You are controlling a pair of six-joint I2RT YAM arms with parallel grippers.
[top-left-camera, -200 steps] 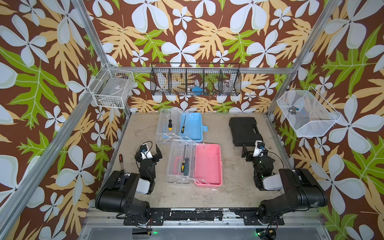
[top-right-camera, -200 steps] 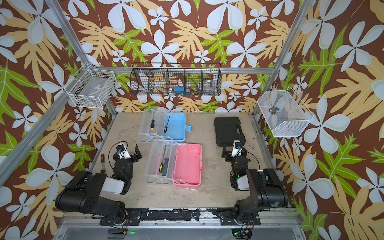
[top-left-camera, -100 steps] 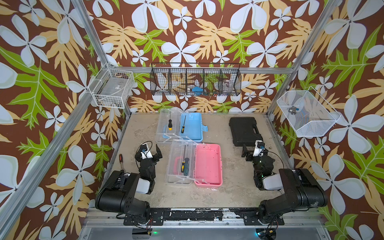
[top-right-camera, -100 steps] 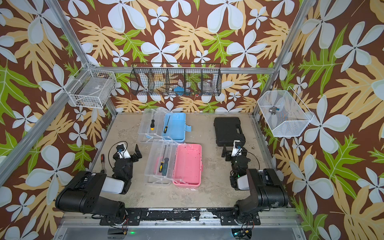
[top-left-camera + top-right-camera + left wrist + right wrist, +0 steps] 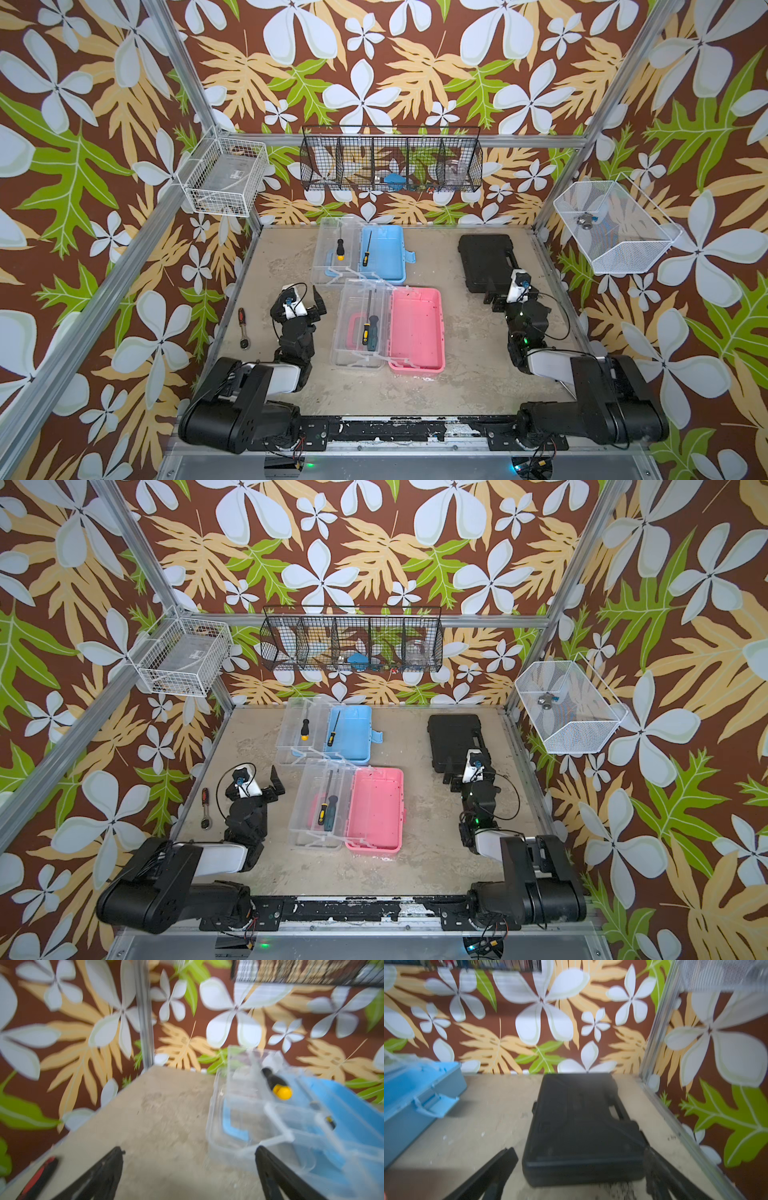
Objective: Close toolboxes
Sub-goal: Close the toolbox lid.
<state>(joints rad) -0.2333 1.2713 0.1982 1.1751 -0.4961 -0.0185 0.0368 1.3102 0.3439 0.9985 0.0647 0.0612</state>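
Both grippers have risen a little since the earlier frames; both arms sit at the table's [image 5: 478, 374] front edge, so closing has not begun. The pink toolbox [image 5: 415, 328] lies mid-table and the blue toolbox [image 5: 384, 253] just behind it, each with its clear lid laid flat open. The black case [image 5: 486, 257] stays shut. The left gripper [image 5: 189, 1148] and right gripper [image 5: 579, 1150] are spread wide and empty. A screwdriver [image 5: 368, 330] lies in the pink box's lid. Both wrist views are blurred, so the latches are unreadable.
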